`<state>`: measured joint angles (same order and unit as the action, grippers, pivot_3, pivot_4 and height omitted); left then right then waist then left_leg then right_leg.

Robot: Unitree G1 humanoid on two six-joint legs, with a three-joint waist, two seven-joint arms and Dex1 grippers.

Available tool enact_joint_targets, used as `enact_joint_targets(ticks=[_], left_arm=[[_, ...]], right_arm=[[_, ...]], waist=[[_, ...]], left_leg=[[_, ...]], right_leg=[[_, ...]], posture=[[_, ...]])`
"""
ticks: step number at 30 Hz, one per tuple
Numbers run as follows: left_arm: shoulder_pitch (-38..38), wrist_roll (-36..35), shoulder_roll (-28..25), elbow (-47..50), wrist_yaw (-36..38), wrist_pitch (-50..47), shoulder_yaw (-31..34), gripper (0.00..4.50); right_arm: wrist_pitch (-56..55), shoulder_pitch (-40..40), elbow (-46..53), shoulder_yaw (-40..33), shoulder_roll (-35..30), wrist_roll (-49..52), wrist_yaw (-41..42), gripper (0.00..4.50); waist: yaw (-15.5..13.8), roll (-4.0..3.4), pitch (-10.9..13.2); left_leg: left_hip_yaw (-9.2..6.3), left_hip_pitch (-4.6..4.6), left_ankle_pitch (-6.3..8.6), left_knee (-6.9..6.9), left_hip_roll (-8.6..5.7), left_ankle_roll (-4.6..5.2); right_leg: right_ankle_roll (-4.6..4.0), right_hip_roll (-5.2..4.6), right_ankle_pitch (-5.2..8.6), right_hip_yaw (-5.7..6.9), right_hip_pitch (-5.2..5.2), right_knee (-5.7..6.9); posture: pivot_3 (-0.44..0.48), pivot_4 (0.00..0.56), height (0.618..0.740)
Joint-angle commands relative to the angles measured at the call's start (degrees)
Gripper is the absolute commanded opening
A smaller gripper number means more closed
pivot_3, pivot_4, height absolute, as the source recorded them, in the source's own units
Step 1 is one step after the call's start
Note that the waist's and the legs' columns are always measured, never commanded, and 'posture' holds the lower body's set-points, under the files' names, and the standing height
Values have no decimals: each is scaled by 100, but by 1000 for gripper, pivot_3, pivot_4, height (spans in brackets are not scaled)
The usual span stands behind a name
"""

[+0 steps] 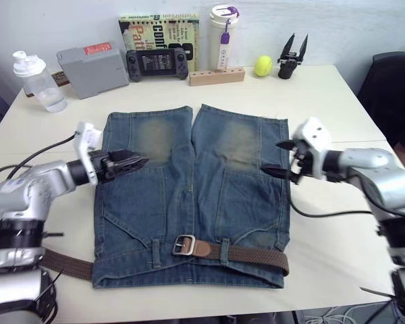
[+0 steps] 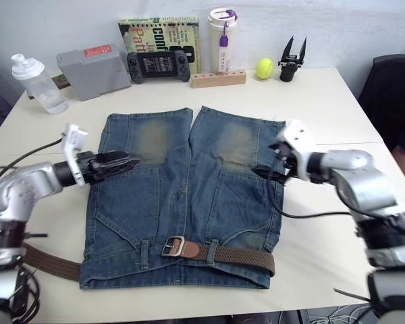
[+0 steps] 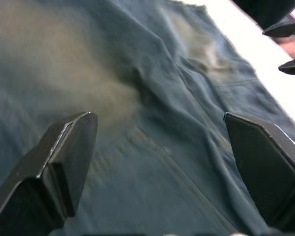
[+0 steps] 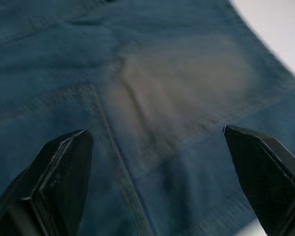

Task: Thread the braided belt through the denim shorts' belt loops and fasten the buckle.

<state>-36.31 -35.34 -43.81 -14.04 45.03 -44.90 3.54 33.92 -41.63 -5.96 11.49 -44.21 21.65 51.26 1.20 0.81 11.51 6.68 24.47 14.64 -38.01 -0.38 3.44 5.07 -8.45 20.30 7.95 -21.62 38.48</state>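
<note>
pale tabletop (image 1: 337,101) runs from edge to edge, and along its far side, across the top of the frame, sit a water bottle (image 1: 39,82), a grey box (image 1: 93,67), a handheld game console (image 1: 156,63), a book (image 1: 158,27) propped upright, a white tumbler (image 1: 223,37), a wooden block (image 1: 217,76), a tennis ball (image 1: 262,65) and a spare black gripper (image 1: 292,57).

the denim shorts (image 1: 189,196) lie flat in the middle of the frame, legs pointing away, waistband toward the bottom edge. the braided belt (image 1: 253,255) runs along that waistband at lower centre; its strap looks to pass under at least one of the belt loops (image 1: 224,250), the buckle (image 1: 183,244) sits just left of the tan tip, and the other end trails off the shorts onto the table at lower left.

the left gripper (image 1: 136,160) hovers over the left leg at mid-left with its two black fingers apart and nothing between them. the right gripper (image 1: 275,158) hangs over the right leg at mid-right, fingers likewise spread and empty. both are well apart from the belt.

i'd judge the belt light and floppy but grippy thanks to the weave, so it should hold in a pinch without slipping. the tan tip looks stiffer and is the sensible place to take it for feeding through loops. the denim is soft and will bunch if dragged, so one gripper pinning the waistband beside a loop would likely help. the buckle is small, hard and smooth, harder to hold.
</note>
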Motion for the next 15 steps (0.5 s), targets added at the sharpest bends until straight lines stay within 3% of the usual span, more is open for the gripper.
enact_joint_targets(ticks=[1, 5, 10, 11, 13, 15], left_arm=[[-139, 887, 27, -282, 152, 344, -728, 4489], [-199, 1958, -244, -829, 436, 891, -1510, 4489], [-376, 2644, -140, -1382, 445, 1344, -1850, 4489], [-381, 2696, -81, -1419, 443, 1376, -1853, 4235], [-317, 2667, 21, -1323, 524, 1302, -1832, 3912], [-227, 2598, 89, -1215, 626, 1215, -1768, 3225]], right_arm=[[-49, -454, -603, 340, 215, -444, 353, 4500], [127, -338, -1142, 890, 480, -923, 557, 4500], [167, -210, -1539, 974, 754, -1258, 483, 4500], [243, -165, -1487, 987, 775, -1274, 536, 4500], [343, -64, -1360, 997, 791, -1299, 583, 3997], [583, 55, -1129, 996, 755, -1227, 697, 3372]], waist=[[8, 0, 0], [7, 12, -6], [34, 6, -59], [34, 7, -70], [34, 7, -94], [34, 5, -135]], left_leg=[[7, -2, 4, -4, -2, 7], [9, 0, 8, -3, -2, 12], [17, -35, 12, -2, 3, 0], [16, -39, 15, -1, 5, -6], [14, -44, 31, -1, 7, -36], [13, -44, 33, -2, 7, -37]], right_leg=[[7, 1, -4, -3, 3, -5], [13, 2, -7, -6, 3, -17], [12, 0, -7, -18, 19, -30], [10, 0, -5, -19, 17, -23], [4, -1, -3, -20, 17, -12], [0, -1, 0, -20, 16, -8]], posture=[[0, 150, 696], [0, 150, 696], [0, 150, 696], [0, 150, 696], [0, 150, 696], [0, 150, 696]])
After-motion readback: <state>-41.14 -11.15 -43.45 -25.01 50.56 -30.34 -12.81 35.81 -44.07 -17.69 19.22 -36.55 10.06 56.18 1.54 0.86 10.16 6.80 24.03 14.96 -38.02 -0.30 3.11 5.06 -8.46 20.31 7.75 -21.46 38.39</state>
